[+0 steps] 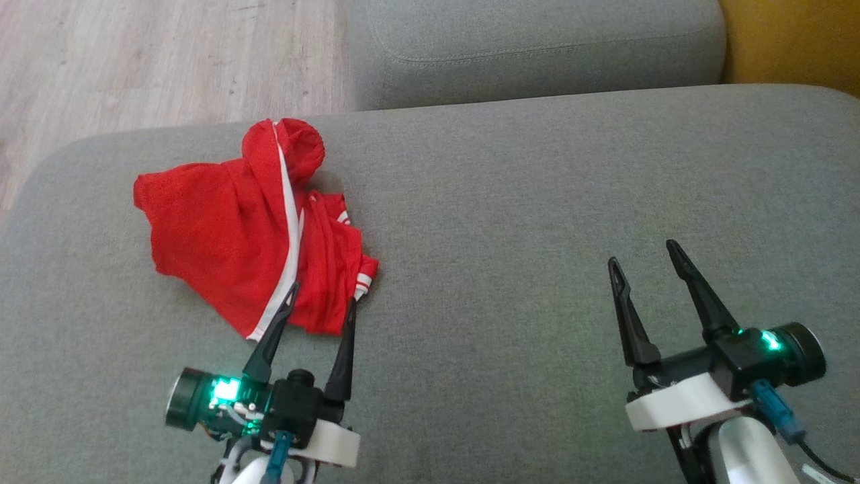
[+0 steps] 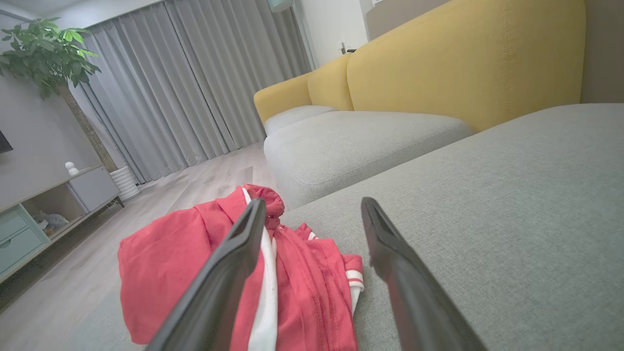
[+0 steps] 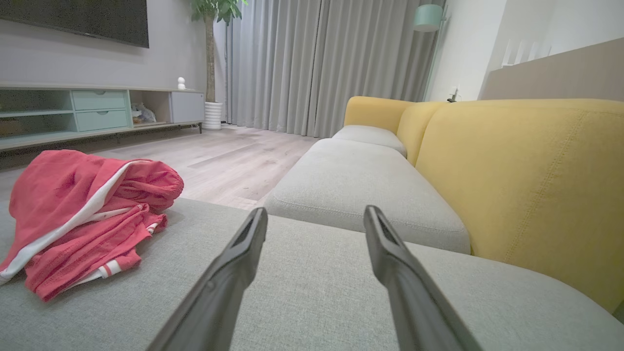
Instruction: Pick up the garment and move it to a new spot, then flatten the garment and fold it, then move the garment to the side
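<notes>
Lying crumpled, red garment, just beyond left end effector, jaws apart

Garment cropped by left wrist view's edge

The head view is bright, soft and even, slightly grainy and washed out. The crumpled red garment with white stripes throws only a faint shadow onto the grey woven sofa cushion, and the small green lights on the wrists glow with a little flare. Both wrist views are brighter and paler, with a pale sheen on the light wooden floor, straight lines bowing toward the edges, and the near dark fingers of the left tool and right tool soft with blur.
</notes>
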